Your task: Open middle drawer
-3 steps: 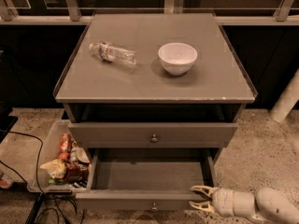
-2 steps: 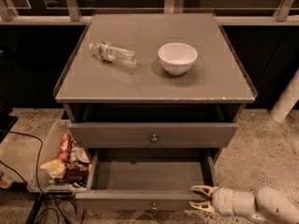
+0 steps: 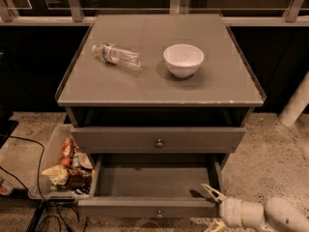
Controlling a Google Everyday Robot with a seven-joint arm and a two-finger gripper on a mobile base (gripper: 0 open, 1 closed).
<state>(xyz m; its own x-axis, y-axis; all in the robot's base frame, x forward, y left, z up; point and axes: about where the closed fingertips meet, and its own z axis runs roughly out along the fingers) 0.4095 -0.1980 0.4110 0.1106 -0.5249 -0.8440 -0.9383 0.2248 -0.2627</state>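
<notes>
My pale two-finger gripper (image 3: 214, 208) sits at the near right, jaws spread and empty, beside the right end of the grey flat-fronted middle drawer (image 3: 120, 208), which stands pulled out nearward, its small round metal knob (image 3: 159, 212) lying to the left.

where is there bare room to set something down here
Bare: the cabinet top's front strip, and its right side past the bowl. The pulled-out middle drawer is bare inside. Tight: between bottle and bowl, and at the drawer's right front corner, where the open gripper sits. The floor bin on the left is full.
</notes>
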